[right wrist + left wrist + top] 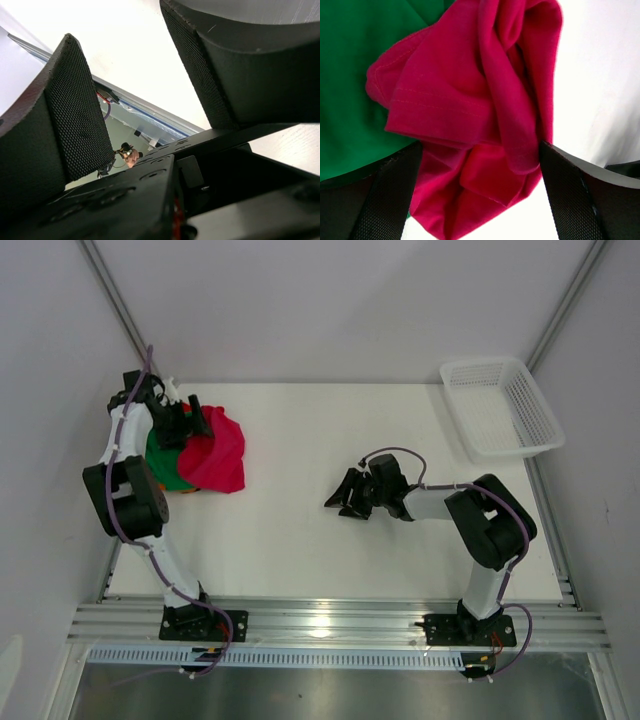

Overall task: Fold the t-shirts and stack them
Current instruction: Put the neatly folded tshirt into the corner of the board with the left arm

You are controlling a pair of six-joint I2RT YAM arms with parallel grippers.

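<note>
Crimson t-shirt [470, 100] fills splayed left claw [479, 155], apparently loose.

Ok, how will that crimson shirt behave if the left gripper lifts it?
Probably floppy: the crimson shirt lies bunched in soft folds, so it should sag and trail. Likely light: thin hemmed cloth. It overlaps the green shirt, which might drag along.

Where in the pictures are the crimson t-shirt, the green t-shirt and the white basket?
crimson t-shirt [470, 100]: left wrist view, on its bunched, hemmed fold.
green t-shirt [165, 467]: top external view, on the flat part left of the crimson cloth.
white basket [520, 451]: top external view, on its near rim.
</note>
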